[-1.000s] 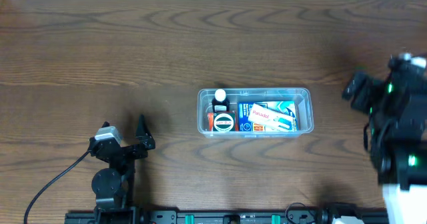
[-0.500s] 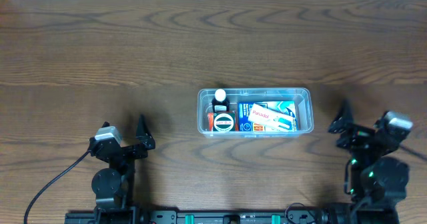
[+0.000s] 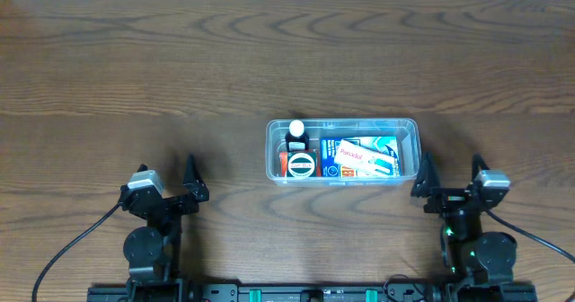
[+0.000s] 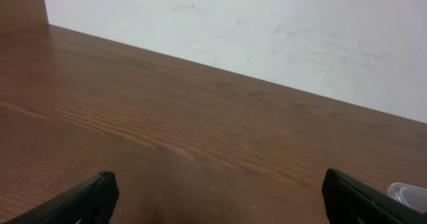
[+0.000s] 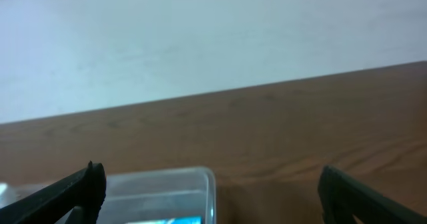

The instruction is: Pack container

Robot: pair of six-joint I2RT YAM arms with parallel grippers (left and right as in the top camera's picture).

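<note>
Wood tabletop [image 3: 287, 68]. The container [image 3: 359, 121] sat near centre, long axis parallel to the front edge, with items [image 3: 359, 156] inside. The right gripper [image 3: 449, 178] was nearer, with the container's short end just ahead-left of its spread jaws. The left gripper [image 3: 165, 178] sat well apart, jaws spread and empty.

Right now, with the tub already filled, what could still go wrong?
The right gripper, open, sits close to the near right corner of the tub; a careless swing could shove it. No lid is in view, so a knock might spill the white-capped bottle or the blue box.
</note>
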